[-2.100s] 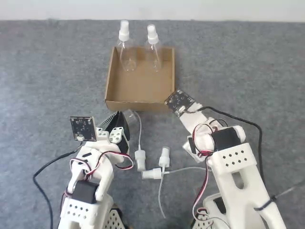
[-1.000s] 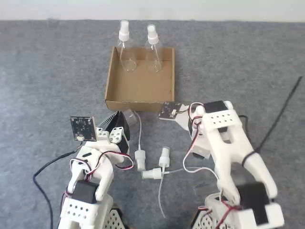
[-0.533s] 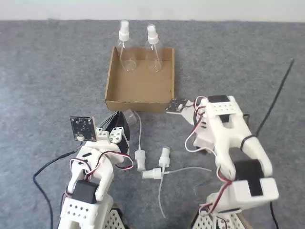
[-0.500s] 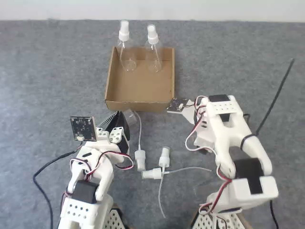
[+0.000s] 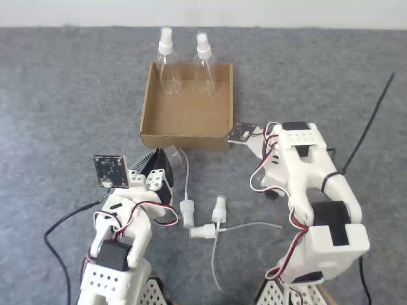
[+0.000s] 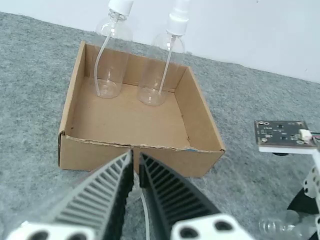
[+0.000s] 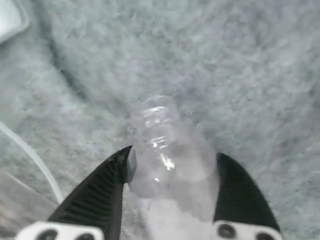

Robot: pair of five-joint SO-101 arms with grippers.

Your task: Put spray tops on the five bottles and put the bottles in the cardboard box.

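Bright, even light falls from above on the grey counter point(image 5: 76, 82), and shadows are soft and short. The deepest shade lies beneath the right arm point(image 5: 304, 171) and on the outer front wall of the cardboard box point(image 6: 125, 157), which is darker than its lit floor. The two capped bottles point(image 6: 160, 75) stand against a bright pale wall point(image 6: 250, 30) and carry faint highlights. Between the fingers of the right end effector point(image 7: 175, 157), the uncapped bottle point(image 7: 160, 130) shows small white glints, and a dark shadow band crosses the counter beside it. The uncapped bottle point(image 5: 177, 159) shows pale against the dark right end effector.
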